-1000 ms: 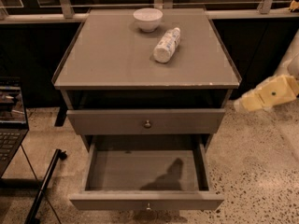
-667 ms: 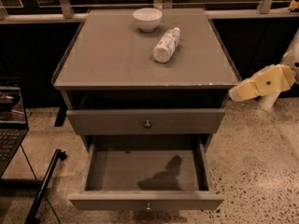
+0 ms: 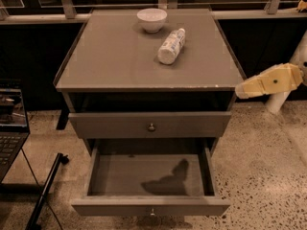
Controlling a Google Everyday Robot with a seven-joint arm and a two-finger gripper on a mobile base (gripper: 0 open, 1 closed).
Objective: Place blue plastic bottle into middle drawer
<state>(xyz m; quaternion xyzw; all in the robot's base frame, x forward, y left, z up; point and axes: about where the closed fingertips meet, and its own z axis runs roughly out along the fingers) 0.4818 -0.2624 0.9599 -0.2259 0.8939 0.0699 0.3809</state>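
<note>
I am hovering my end effector (image 3: 243, 89), apart or together I cannot tell, off the table's (image 3: 115, 56) right edge, with the blue plastic bottle (image 3: 171, 46) lying sideways up-left of it, cap pointing away, and the middle drawer (image 3: 120, 206) gaping open down-left.

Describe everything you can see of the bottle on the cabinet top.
The bottle is small, white plastic with a pale white-bluish label around its body. It lies on its side on the grey cabinet top, slanted, narrow end toward the back right, near the white bowl but apart from it. The gripper hangs beside the cabinet's front right corner, not touching the bottle.
</note>
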